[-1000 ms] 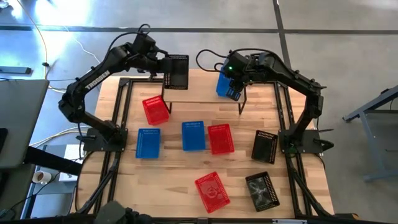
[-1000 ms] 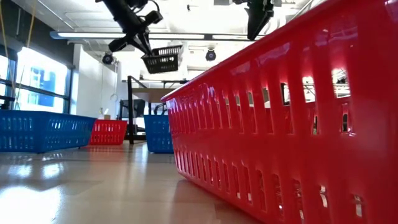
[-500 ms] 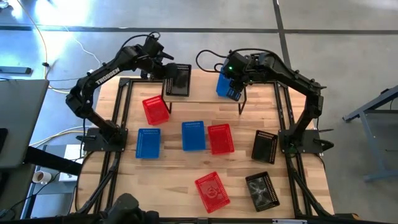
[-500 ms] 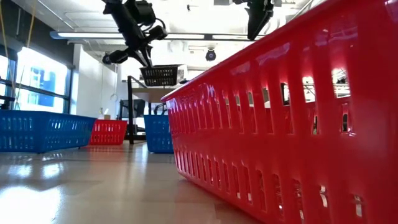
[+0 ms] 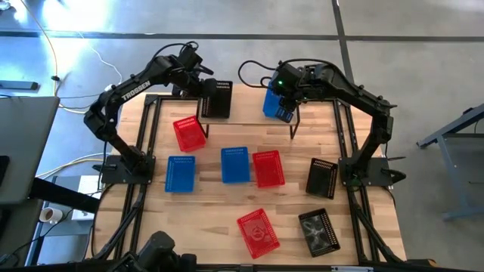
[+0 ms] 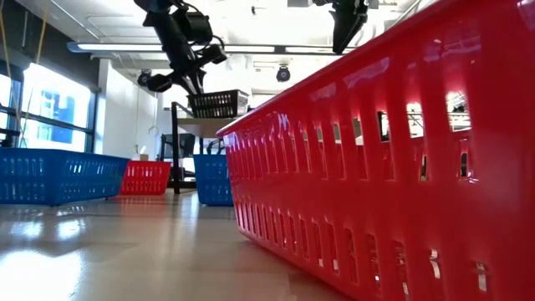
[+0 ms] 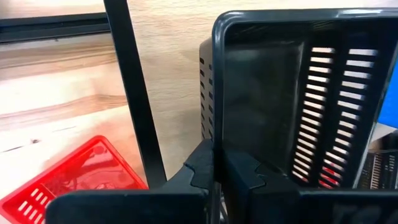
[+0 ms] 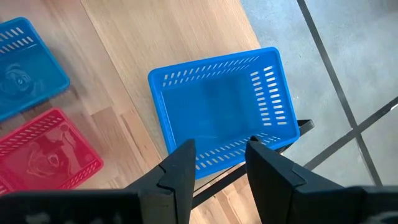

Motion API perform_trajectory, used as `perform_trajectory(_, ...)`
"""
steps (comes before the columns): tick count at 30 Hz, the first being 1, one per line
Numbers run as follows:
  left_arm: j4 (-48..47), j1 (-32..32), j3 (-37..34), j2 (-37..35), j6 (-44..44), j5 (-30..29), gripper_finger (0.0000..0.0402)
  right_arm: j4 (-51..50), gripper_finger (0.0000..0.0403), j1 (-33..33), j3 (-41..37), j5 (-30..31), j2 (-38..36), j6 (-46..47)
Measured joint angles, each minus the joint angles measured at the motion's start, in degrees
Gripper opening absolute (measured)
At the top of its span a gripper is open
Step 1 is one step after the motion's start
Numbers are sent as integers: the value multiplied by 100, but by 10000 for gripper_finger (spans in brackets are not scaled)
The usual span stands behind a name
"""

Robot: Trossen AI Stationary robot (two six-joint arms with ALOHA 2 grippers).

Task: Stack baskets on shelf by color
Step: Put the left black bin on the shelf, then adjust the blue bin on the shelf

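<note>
Black basket [image 5: 216,99], rim clamped in left gripper [image 7: 217,177] jaws, at shelf's [image 5: 246,113] nine-o'clock end; right gripper [image 8: 217,158] jaws apart above blue basket [image 8: 221,109] at three-o'clock end.

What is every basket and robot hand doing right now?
Left gripper: shut on black basket, at shelf's left end.
Right gripper: open, above blue basket on shelf's right end.
Red baskets: on table.
Two other blue baskets: on table.
</note>
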Motion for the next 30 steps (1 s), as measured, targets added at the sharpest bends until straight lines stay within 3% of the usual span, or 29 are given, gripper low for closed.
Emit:
perform_trajectory(17,-9,0,0,4,-26,-4,8,0,126,0,0,-39,0,-19)
perform_trajectory(30,76,-2,-2,10,66,7,81,0,126,1,0,-42,0,4)
